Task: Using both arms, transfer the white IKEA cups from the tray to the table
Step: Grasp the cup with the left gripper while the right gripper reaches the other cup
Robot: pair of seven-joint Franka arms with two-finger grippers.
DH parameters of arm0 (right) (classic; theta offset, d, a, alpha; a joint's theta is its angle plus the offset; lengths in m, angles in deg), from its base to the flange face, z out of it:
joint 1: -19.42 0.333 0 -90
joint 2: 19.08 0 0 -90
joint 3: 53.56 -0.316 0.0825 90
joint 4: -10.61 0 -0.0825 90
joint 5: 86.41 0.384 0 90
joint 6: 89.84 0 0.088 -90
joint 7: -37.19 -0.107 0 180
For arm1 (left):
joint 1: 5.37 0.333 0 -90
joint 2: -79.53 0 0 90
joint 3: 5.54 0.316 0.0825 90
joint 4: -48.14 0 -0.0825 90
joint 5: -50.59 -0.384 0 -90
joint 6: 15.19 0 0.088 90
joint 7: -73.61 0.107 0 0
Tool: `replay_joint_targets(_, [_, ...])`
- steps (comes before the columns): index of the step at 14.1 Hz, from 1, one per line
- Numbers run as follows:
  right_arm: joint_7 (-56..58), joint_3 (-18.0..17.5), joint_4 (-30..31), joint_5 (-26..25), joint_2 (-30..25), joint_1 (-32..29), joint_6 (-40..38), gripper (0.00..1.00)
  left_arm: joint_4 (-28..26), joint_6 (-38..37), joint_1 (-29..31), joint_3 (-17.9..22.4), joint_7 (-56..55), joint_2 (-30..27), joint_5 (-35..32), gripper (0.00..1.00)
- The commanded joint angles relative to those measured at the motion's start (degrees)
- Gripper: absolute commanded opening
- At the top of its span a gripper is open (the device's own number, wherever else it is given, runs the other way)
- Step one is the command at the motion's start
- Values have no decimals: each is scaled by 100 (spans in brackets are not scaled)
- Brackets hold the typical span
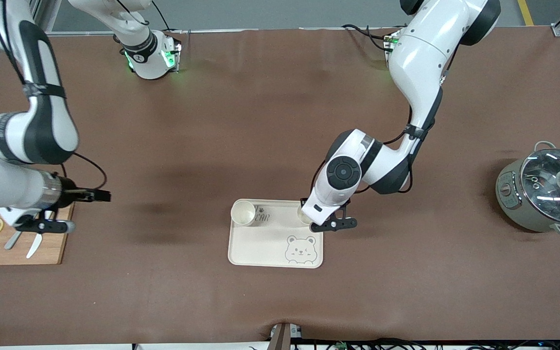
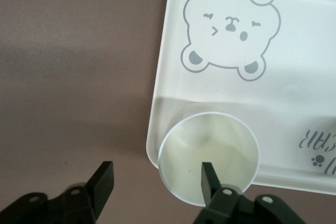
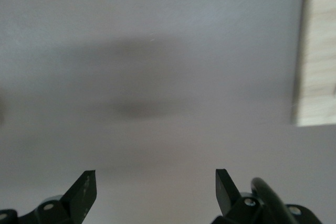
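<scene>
Directly under left tool point(image 2: 157, 179): cup point(image 2: 208, 157), straddled.

The brown table cover point(image 1: 260, 121) looks like matt cloth or felt. The cream rectangular bear tray point(image 1: 260, 243) is smooth plastic with a soft sheen, same as the small cream-white cups point(image 1: 242, 212). The pale chopping board point(image 1: 51, 248) is wood, and the grey-green pot point(image 1: 542, 194) has a glossy glass lid.

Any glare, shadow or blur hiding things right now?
Front view: glare streaks the pot's glass lid, and the left arm mostly hides one cup. Left wrist view: sharp, a shadow crossing the tray. Right wrist view: soft, the cutting board blurred.
</scene>
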Motion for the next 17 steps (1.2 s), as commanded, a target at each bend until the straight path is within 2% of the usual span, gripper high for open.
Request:
replay_joint_targets(1, [-1098, 25, -119, 40, 333, 480, 264, 100, 148, 116, -7, 1, -233, 114, 272, 53])
replay_joint_targets(2, [-1328, 16, -127, 57, 430, 542, 474, 100, 148, 169, -7, 18, -295, 157, 431, 47])
replay_joint_targets(4, [-1750, 25, -127, 294, 667, 735, 1037, 100, 139, 266, -7, 18, -287, 184, 441, 7])
replay_joint_targets(5, [-2030, 25, -127, 486, 755, 841, 1170, 100, 139, 301, -33, 27, -278, 184, 433, 0])
replay_joint_targets(10, [-3332, 25, -127, 611, 932, 1500, 1549, 100, 157, 381, -7, 62, -40, 97, 389, 0])
replay_joint_targets(13, [-4008, 25, -145, 603, 1002, 1913, 1671, 100, 157, 267, 72, 62, -49, -280, 433, 0])
replay_joint_targets(17, [-4878, 25, -154, 611, 1186, 2309, 2294, 100, 157, -216, 493, 9, -23, -720, 450, 0])
